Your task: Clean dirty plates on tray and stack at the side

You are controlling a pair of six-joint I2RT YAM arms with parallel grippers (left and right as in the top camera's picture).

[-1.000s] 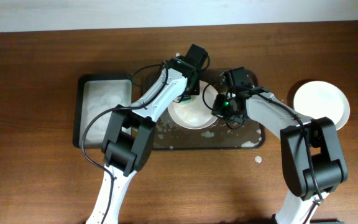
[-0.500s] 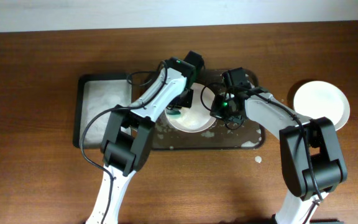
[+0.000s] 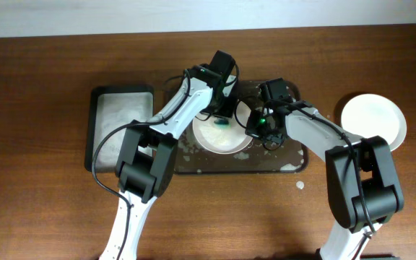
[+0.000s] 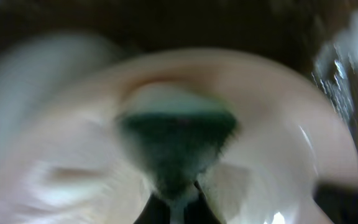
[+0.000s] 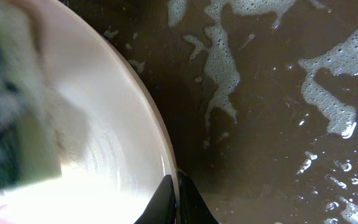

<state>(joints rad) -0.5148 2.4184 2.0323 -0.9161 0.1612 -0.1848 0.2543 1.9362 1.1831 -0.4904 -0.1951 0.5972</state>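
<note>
Overhead: centre plate (image 3: 222, 139) at tray (image 3: 208, 165) middle, rim pinched by closed R gripper (image 5: 174, 188); sponge (image 4: 176, 140) clamped in L gripper (image 4: 179, 200), pressed on it; second plate (image 3: 373, 121) set near tabletop right edge.

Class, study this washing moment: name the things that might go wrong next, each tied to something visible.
1. The right end effector pinches only the plate's thin rim beside soapy foam on the tray; it may slip.
2. The left end effector, scrubbing with the sponge, works close to the right one; they might collide.
3. A foam fleck lies on the table; more could splash out.
</note>
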